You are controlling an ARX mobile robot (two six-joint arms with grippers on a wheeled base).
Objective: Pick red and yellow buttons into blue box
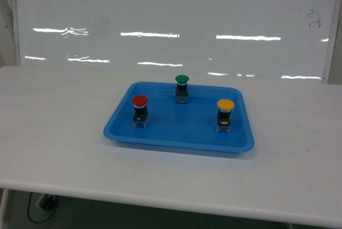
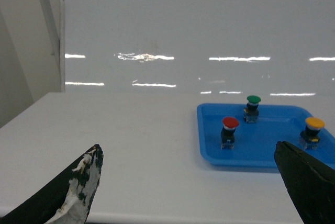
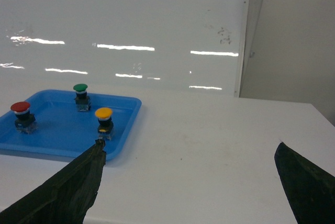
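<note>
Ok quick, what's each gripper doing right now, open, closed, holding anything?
Left gripper: open, holding nothing, back from the blue tray.
Right gripper: open, holding nothing.

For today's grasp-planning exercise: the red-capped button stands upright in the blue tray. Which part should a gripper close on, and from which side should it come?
Judging by its pose, come from straight above. The red button stands upright, clear of the blue tray's walls and apart from the green button and yellow button. Close the fingers on the black body just under the overhanging round cap, which should help stop slipping.
</note>
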